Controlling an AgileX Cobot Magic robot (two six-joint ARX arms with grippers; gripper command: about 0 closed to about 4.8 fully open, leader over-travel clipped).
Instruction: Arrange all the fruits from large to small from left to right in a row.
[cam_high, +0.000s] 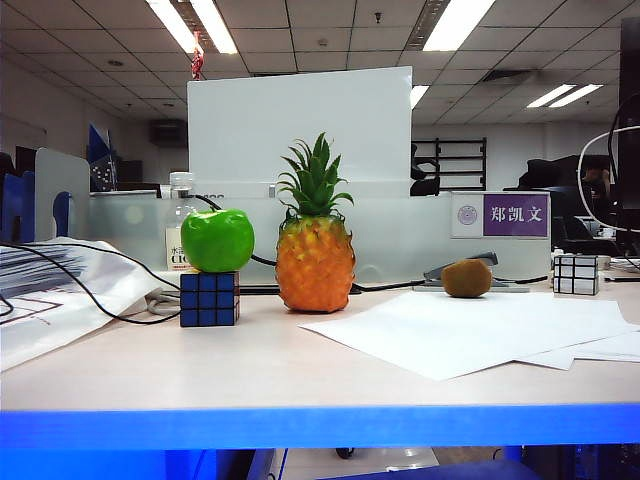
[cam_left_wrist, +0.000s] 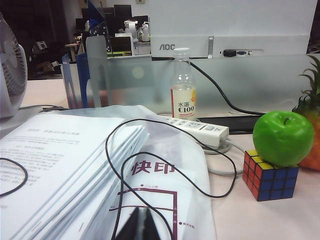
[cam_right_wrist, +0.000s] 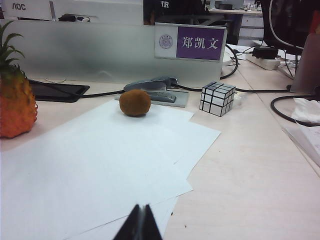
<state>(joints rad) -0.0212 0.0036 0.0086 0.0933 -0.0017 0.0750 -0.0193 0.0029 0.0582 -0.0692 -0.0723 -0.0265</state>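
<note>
The orange-yellow pineapple (cam_high: 314, 258) stands upright mid-table, also at the edge of both wrist views (cam_right_wrist: 15, 100) (cam_left_wrist: 312, 135). A glossy green apple (cam_high: 217, 240) (cam_left_wrist: 283, 138) rests on top of a dark blue puzzle cube (cam_high: 209, 298) (cam_left_wrist: 270, 176) just left of the pineapple. The small brown kiwi (cam_high: 467, 278) (cam_right_wrist: 135, 103) lies to the right, at the far edge of white paper sheets (cam_right_wrist: 90, 165). My left gripper (cam_left_wrist: 141, 220) is shut and empty above a bagged paper stack, far from the apple. My right gripper (cam_right_wrist: 142, 220) is shut and empty over the sheets, well short of the kiwi. Neither gripper shows in the exterior view.
A silver mirror cube (cam_high: 576, 274) (cam_right_wrist: 217, 98) sits at far right beyond the kiwi, a grey stapler (cam_right_wrist: 155, 90) just behind the kiwi. A bagged paper stack (cam_left_wrist: 75, 170) crossed by black cables fills the left. A drink bottle (cam_left_wrist: 183, 90), power strip (cam_left_wrist: 200, 131) and frosted divider (cam_high: 400, 235) stand at the back.
</note>
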